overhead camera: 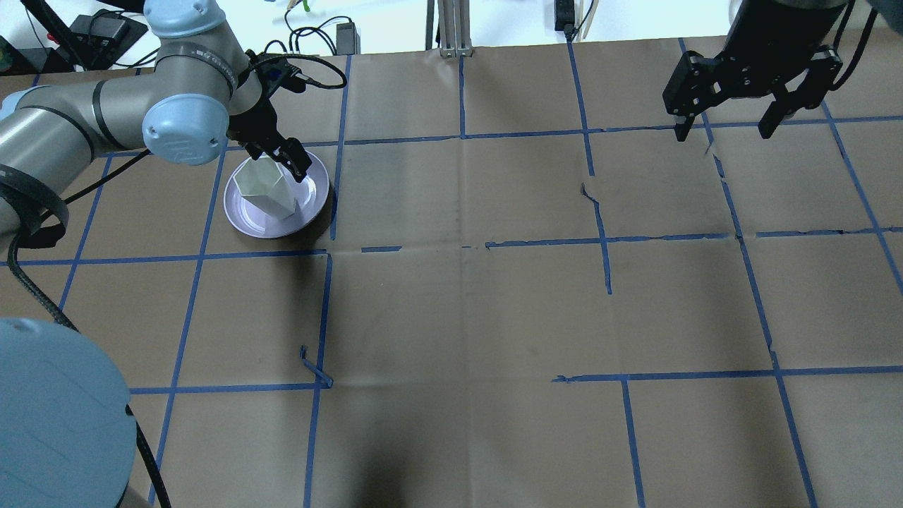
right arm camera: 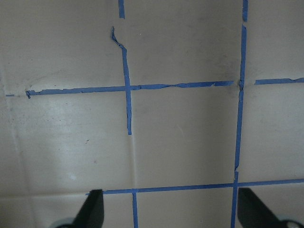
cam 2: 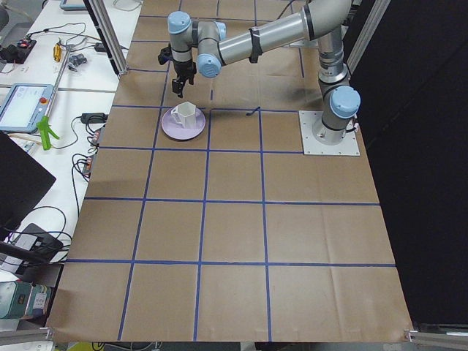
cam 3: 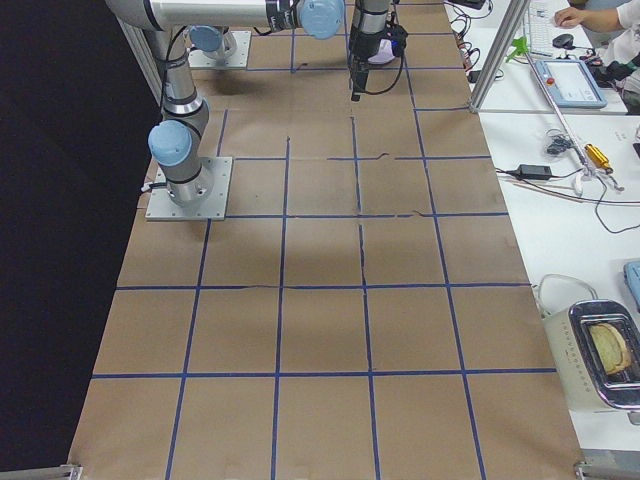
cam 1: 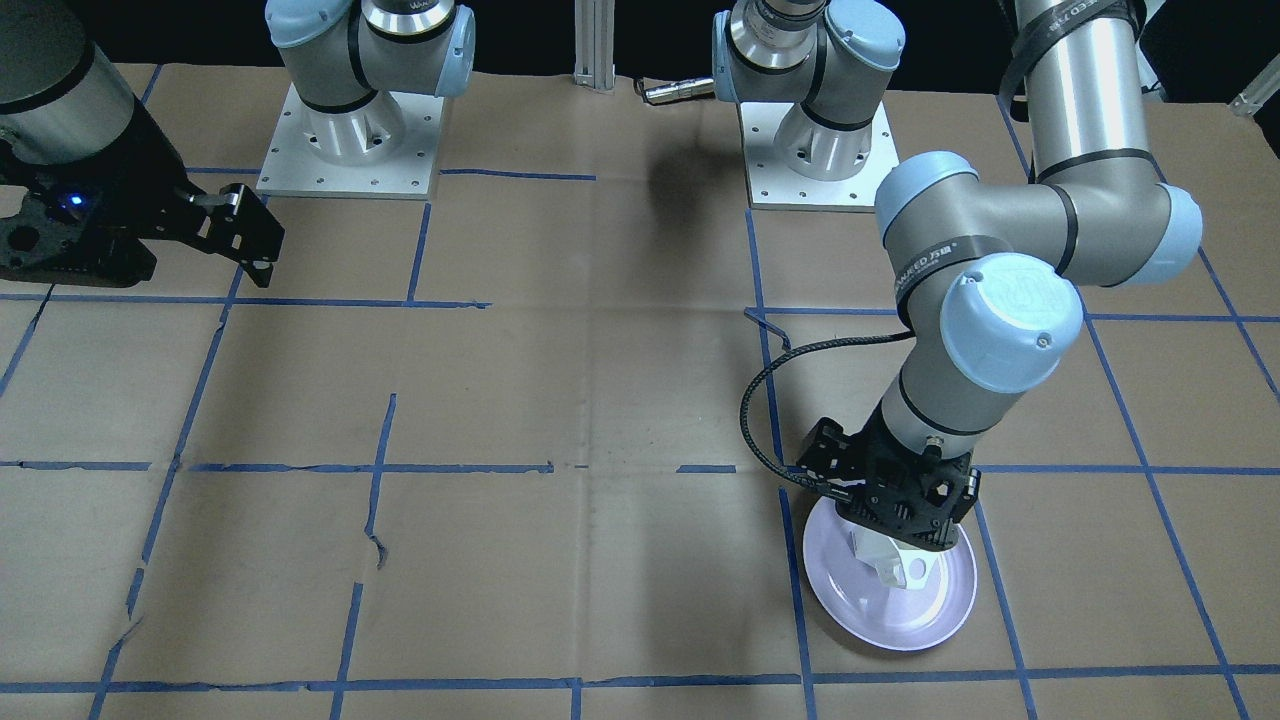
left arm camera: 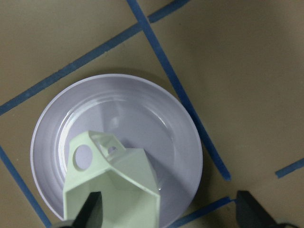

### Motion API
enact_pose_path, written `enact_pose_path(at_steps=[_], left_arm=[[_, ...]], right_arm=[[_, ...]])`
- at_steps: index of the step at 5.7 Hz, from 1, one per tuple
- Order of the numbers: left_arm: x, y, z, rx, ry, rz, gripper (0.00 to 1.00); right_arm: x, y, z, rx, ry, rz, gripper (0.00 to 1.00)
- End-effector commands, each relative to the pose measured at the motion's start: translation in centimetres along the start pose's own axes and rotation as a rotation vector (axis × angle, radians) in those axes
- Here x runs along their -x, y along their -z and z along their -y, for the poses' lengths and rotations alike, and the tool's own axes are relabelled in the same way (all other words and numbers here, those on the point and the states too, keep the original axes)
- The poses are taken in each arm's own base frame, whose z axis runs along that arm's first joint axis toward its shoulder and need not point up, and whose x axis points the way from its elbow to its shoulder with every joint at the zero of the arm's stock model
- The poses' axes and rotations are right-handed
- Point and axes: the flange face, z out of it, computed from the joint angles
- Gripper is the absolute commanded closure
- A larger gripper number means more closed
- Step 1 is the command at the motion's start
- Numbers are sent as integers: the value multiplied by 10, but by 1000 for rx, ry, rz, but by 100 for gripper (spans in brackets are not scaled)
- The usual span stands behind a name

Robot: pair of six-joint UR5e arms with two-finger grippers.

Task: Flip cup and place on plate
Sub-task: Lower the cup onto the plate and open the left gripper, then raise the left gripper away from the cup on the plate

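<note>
The white faceted cup (overhead camera: 264, 190) stands on the pale lavender plate (overhead camera: 247, 222) at the table's far left, its wide hexagonal end up. In the left wrist view the cup (left arm camera: 118, 185) sits on the plate (left arm camera: 142, 109) with its squared handle showing, under the view's left finger. My left gripper (overhead camera: 286, 159) hovers just above the cup with its jaws wide apart, not gripping it. In the front view it (cam 1: 900, 530) covers the top of the cup (cam 1: 895, 570). My right gripper (overhead camera: 726, 130) is open and empty, high over the far right.
Brown paper with a blue tape grid covers the table (overhead camera: 465, 310). The two arm bases (cam 1: 350, 130) stand at the robot's edge. The right wrist view shows only taped paper under the right gripper (right arm camera: 171, 209). Cables and gear lie past the table's far edge.
</note>
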Motion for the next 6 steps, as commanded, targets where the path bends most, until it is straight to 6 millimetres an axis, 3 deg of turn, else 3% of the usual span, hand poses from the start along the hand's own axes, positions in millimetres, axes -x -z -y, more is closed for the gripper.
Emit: enact_pose_path(at_steps=[1,2,3,4,6], left_arm=[[-48,78,-18,14,89,-9,2],[-65,131,-52,15,174,-7,2],[-73,168,-85,29,188,-6,2],[-74,180,-107,41,206,-5,2],[-55,187,-113,45,257,-5,2]], right_arm=[[0,0,0,0,0,0,0],[0,0,0,0,0,0,0],[0,0,0,-2,0,0,0],[0,0,0,0,0,0,0],[0,0,0,0,0,0,0]])
